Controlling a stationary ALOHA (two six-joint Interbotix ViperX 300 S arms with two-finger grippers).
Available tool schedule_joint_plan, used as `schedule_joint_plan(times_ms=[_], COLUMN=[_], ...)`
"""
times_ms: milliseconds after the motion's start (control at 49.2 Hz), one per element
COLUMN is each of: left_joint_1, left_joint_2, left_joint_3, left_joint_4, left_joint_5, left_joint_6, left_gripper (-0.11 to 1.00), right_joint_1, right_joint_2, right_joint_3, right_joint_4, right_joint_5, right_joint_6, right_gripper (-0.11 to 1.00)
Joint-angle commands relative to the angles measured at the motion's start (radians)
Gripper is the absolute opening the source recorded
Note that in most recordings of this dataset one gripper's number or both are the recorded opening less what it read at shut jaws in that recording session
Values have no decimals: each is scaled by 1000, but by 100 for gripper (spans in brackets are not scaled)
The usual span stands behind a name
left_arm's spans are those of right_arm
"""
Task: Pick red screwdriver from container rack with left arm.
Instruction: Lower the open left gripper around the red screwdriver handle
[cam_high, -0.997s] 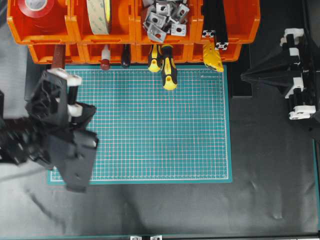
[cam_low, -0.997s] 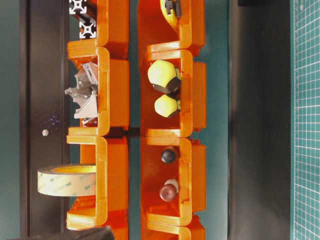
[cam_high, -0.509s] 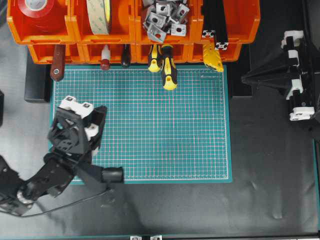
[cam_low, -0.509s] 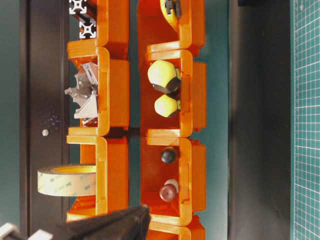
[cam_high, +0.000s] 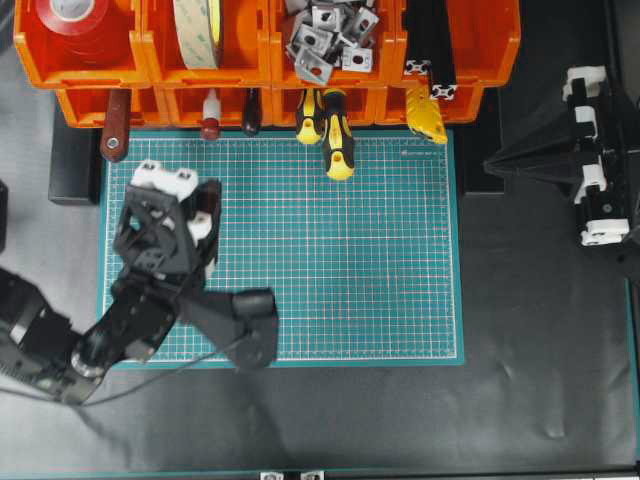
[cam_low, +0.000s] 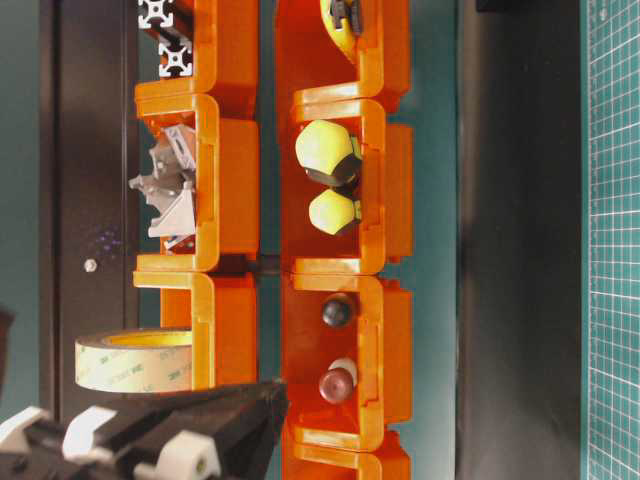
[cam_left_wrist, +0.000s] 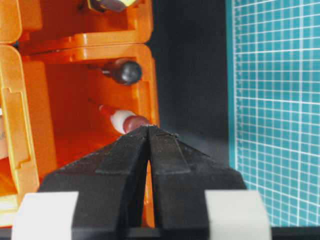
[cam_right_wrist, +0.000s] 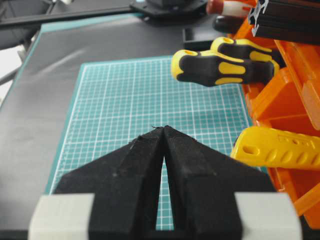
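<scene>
The red screwdriver (cam_high: 210, 115) lies in a lower bin of the orange container rack (cam_high: 150, 62), its rounded dark-red end sticking out toward the mat. It also shows in the table-level view (cam_low: 337, 383) and in the right wrist view (cam_right_wrist: 227, 7). My left gripper (cam_high: 208, 192) hovers shut and empty over the mat's left part, short of the rack, rolled on its side. In the left wrist view its tips (cam_left_wrist: 149, 127) line up just below the red screwdriver (cam_left_wrist: 127, 121) in its bin (cam_left_wrist: 35, 100). My right gripper (cam_high: 490, 155) rests shut at the right, tips (cam_right_wrist: 163, 127) touching.
Two yellow-and-black screwdrivers (cam_high: 337, 140) poke out of the neighbouring bin, a dark-handled tool (cam_high: 251, 115) sits right of the red one, and a brown-handled tool (cam_high: 113, 125) to its left. Upper bins hold tape rolls and metal brackets (cam_high: 325, 35). The green cutting mat (cam_high: 320, 260) spreads below the rack.
My left gripper has swung over the mat, then moved toward the rack and a little right, staying shut. It now shows more in the table-level view. The right arm has sunk slightly.
</scene>
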Motion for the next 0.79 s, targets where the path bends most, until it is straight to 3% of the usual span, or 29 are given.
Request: schedule_joint_plan(times_ms=[0,529,590,773], left_joint_1=[12,43,49,67], left_joint_2=[-14,-2,-5,-15], left_joint_3=[-29,-41,-34,14], left_joint_4=[6,2,-3,-8], left_joint_5=[-20,-48,-54,-87], left_joint_6=[2,11,6,-6], left_gripper=[0,2,10,65], right_joint_1=[5,32,34,41], right_joint_2=[3,-46,-48,-48], right_joint_3=[-17,-17,-17,-17], right_joint_4=[-3,-5,-3,-3], right_joint_5=[8,17,17,17], right_joint_6=[-2,-3,-3,-3], right_gripper=[0,0,0,0])
